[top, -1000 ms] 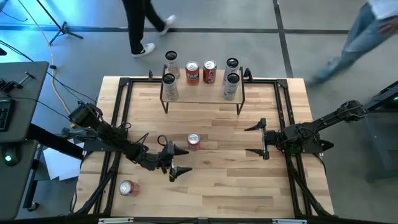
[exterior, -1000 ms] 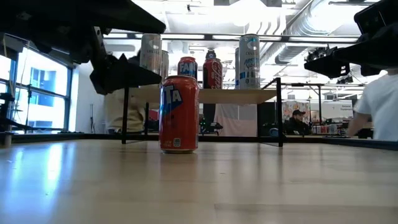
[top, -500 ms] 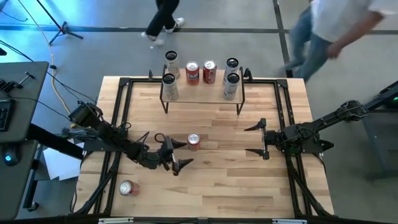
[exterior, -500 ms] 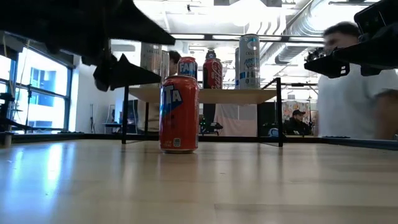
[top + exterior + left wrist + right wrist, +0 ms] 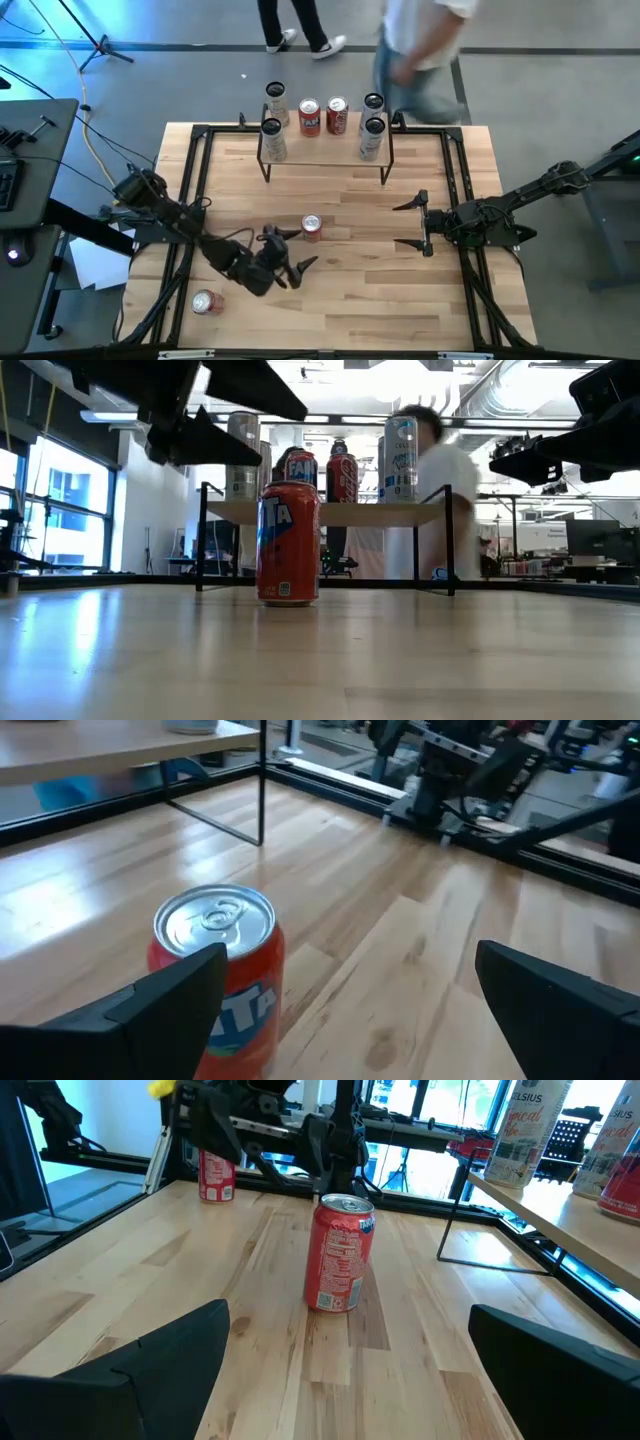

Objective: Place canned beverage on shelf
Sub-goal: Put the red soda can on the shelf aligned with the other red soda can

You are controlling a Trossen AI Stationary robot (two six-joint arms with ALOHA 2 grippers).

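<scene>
My left gripper [image 5: 292, 252] hangs over the table [image 5: 340, 300] with its fingers spread wide, nothing between them — one finger tip sits just beside the orange can [image 5: 311, 228], the other points out over bare wood. From my left wrist, that can [image 5: 217, 982] stands upright right by one finger [image 5: 150, 1010], its silver lid facing up. Out past it stands the shelf [image 5: 325, 139], carrying silver cans at its two ends and two red cans near the middle. Another red can [image 5: 205, 302] stands near the table's front left corner. My right gripper [image 5: 414, 222] waits on the other side of the orange can, well apart from it, fingers spread and empty too. Beyond the table's far edge a person [image 5: 425, 45] is passing.
</scene>
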